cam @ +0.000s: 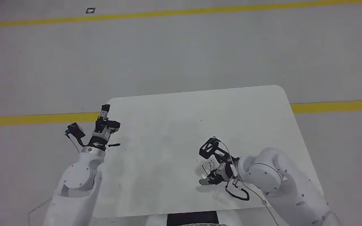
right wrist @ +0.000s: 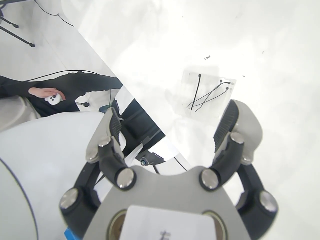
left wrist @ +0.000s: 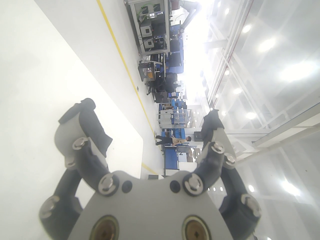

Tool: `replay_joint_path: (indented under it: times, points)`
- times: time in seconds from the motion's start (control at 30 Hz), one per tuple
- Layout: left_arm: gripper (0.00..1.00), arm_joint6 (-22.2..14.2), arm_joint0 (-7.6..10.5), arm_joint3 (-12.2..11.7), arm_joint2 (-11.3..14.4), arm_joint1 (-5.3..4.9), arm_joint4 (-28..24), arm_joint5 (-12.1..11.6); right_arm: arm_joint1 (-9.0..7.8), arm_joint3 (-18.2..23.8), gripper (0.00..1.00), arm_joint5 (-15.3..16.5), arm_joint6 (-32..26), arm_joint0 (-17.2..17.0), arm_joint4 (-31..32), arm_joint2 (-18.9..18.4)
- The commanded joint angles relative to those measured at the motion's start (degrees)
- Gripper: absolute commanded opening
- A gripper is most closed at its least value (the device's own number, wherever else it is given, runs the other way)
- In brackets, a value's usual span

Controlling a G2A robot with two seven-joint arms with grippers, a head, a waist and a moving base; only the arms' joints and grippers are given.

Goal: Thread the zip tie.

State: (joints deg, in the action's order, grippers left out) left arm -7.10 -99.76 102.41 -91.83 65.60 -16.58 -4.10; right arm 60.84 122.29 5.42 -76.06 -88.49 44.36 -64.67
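My left gripper (left wrist: 150, 126) hangs released and holds nothing, at the table's (cam: 226, 113) edge, well apart from the work. My right gripper (right wrist: 172, 123) is spread wide too, also bare. The zip ties (right wrist: 195, 93) lie flat on a clear sheet (right wrist: 210, 82) just ahead of its fingertips. I judge the job barely begun: 0 ties grasped, none threaded; picking, aligning and feeding all remain. Their long axes run roughly along my reach, heads far, tails pointing back at the gripper and crossing there.
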Motion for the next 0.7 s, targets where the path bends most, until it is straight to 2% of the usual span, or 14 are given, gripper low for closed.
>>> replay_joint_path:
  times: [0.0,0.13,0.27,0.43,0.67]
  points:
    - [1.00,0.0,0.00,0.0,0.0,0.00,0.0,0.0,0.01,-0.3,1.00,-0.1,1.5,-0.2,1.0,0.8]
    - [1.00,0.0,0.00,0.0,0.0,0.00,0.0,0.0,0.24,-1.0,1.00,-2.2,1.1,0.8,3.0,3.8]
    - [1.00,0.0,0.00,0.0,0.0,0.00,0.0,0.0,0.82,-2.8,1.00,-5.5,0.4,3.5,5.0,7.4]
    - [1.00,0.0,0.00,0.0,0.0,0.00,0.0,0.0,1.63,-4.5,1.00,-11.3,-1.5,6.6,7.7,11.1]
    - [1.00,0.0,0.00,0.0,0.0,0.00,0.0,0.0,1.73,-4.6,1.00,-11.9,-1.3,7.0,7.6,11.3]
